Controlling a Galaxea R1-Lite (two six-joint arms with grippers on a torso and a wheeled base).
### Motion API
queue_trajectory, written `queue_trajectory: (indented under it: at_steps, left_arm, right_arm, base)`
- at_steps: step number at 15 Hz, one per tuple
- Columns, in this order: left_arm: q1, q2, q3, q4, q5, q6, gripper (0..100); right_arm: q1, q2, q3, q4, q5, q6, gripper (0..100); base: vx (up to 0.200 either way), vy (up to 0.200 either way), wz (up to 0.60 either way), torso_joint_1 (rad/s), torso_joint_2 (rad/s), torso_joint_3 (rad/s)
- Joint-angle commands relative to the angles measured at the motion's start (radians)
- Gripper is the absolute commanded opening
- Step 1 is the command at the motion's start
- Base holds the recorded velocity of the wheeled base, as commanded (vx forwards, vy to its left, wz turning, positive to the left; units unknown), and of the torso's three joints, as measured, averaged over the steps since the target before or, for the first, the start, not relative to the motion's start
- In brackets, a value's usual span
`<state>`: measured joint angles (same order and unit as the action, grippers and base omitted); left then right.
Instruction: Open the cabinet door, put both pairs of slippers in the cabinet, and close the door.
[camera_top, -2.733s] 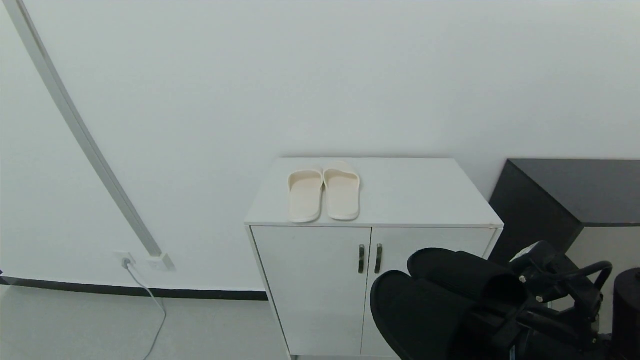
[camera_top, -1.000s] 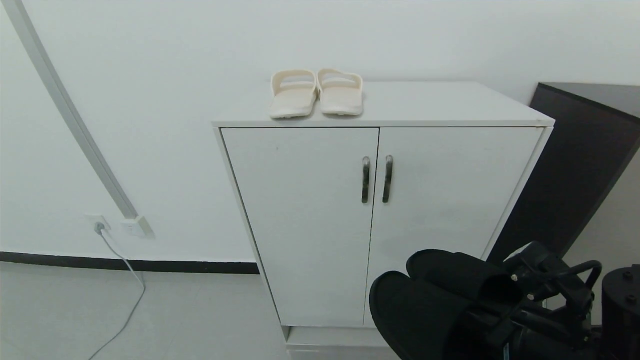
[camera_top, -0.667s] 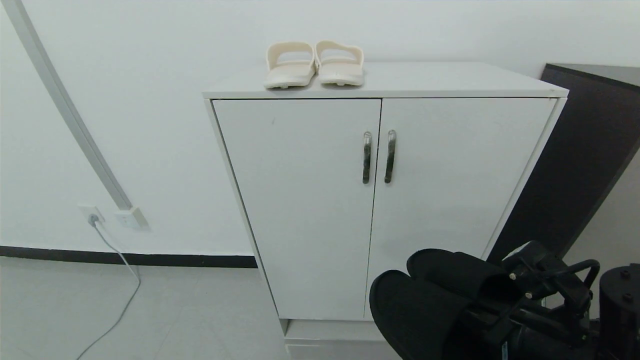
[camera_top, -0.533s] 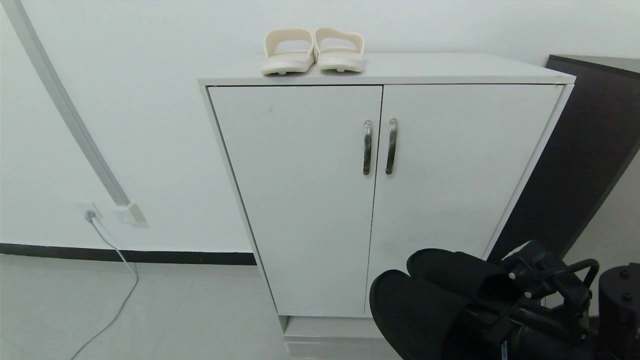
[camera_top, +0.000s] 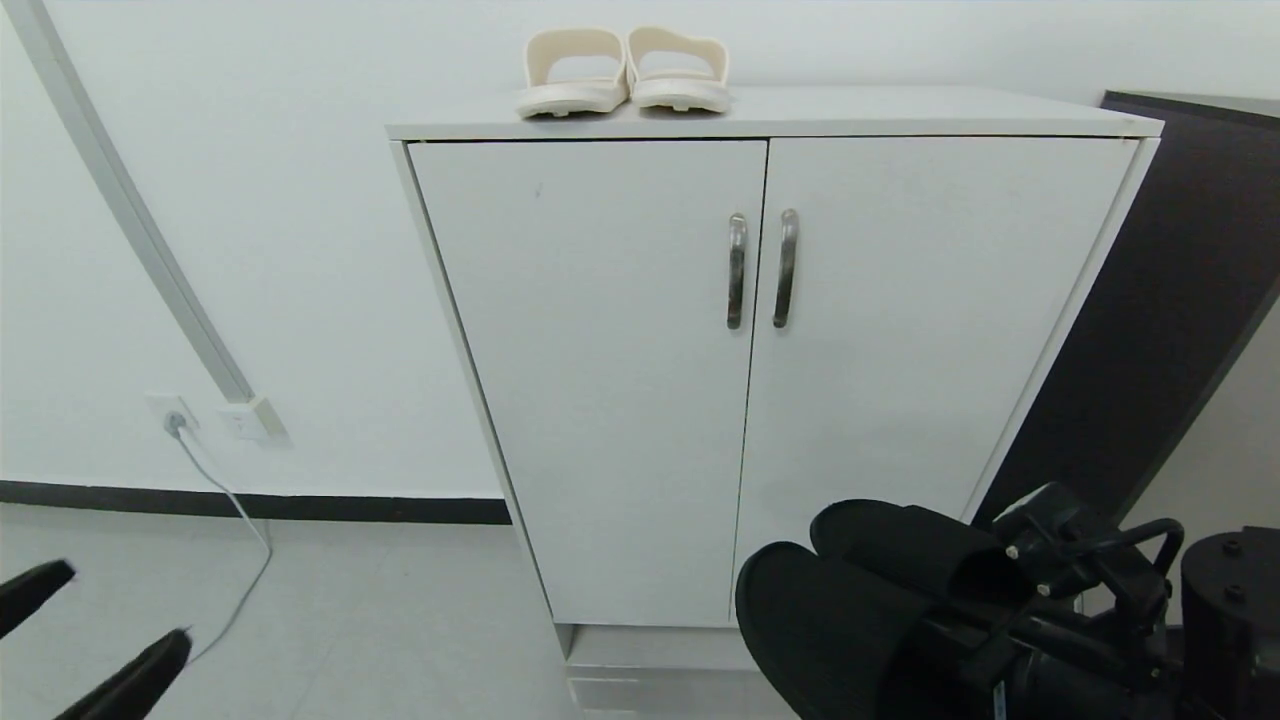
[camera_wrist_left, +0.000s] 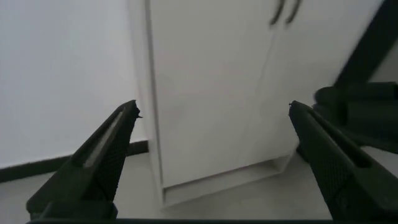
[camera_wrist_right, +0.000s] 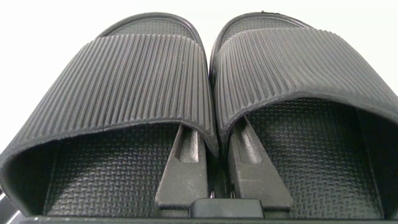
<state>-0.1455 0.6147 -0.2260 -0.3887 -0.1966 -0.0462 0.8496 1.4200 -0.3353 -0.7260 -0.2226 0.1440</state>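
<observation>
A white two-door cabinet (camera_top: 620, 400) stands against the wall with both doors closed, two silver handles (camera_top: 760, 268) at the middle seam. A cream pair of slippers (camera_top: 625, 70) rests on its top. My right gripper (camera_wrist_right: 214, 177) is shut on a black pair of slippers (camera_top: 860, 600), pinching their inner edges together, low at the cabinet's front right. My left gripper (camera_top: 95, 635) hangs open at the lower left, well away from the cabinet (camera_wrist_left: 211, 93). The black slippers (camera_wrist_left: 357, 115) also show beyond it.
A dark cabinet (camera_top: 1180, 300) stands right of the white one. A wall socket with a grey cable (camera_top: 225, 500) and a slanted conduit (camera_top: 120, 200) are on the wall to the left. Open grey floor lies in front.
The head camera has dropped lower, so the cabinet front now fills more of the view. My left gripper's fingertips have come into view at the lower left. The right gripper still holds the black slippers.
</observation>
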Motion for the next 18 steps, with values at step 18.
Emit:
queue_trajectory:
  at_steps: [18]
  left_arm:
    - [-0.548,1.194,-1.010,-0.216,-0.247,-0.167,100]
  right_arm:
    - [-0.052,0.039,-0.087,-0.006,-0.003,0.005,0]
  base:
    - [0.000,0.000,0.00,0.000,0.00,0.000]
